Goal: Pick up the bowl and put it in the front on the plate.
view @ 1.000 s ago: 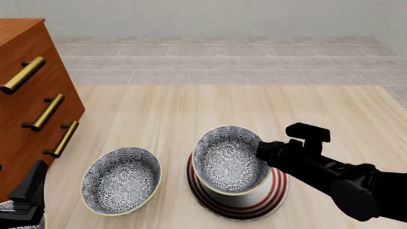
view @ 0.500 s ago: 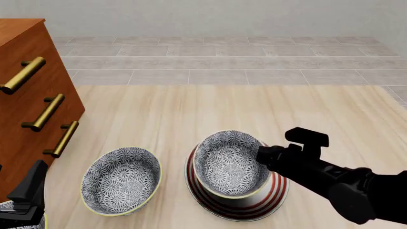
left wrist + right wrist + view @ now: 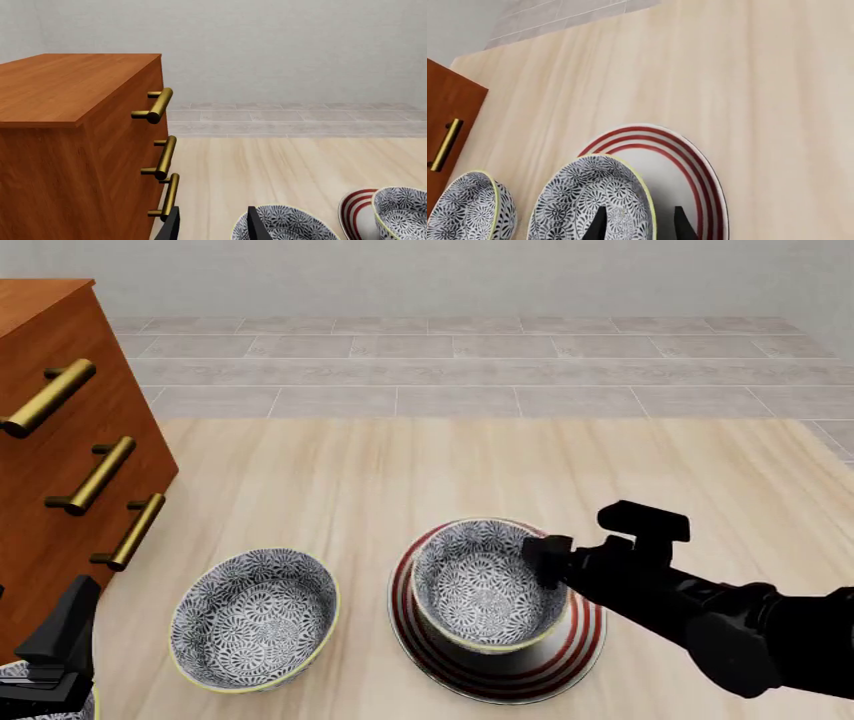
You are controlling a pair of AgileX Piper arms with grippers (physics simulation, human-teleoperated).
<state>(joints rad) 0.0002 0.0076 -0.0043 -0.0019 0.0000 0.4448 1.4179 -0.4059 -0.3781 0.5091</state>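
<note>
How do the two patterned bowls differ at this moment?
The bowl sits over the plate, its rim between the right gripper's jaws; the other bowl rests on the table, free of any gripper. The other bowl looks slightly wider. Both share the blue-and-white floral pattern and yellowish rim.

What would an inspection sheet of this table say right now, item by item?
Surface: pale wooden table, with grey tiled floor beyond it.
Job's things: the bowl sits over the plate, with the plate's red rings showing around it.
Clutter: a second patterned bowl stands on the table to the left of the plate, apart from it.
Grippers: the right gripper has one finger inside the bowl's rim and one outside; whether it is pinching cannot be told. The left gripper is open, holding nothing, near the second bowl.
Cables: nothing seen.
Surroundings: a wooden drawer cabinet with brass handles on the left, and a plain grey wall behind.
</note>
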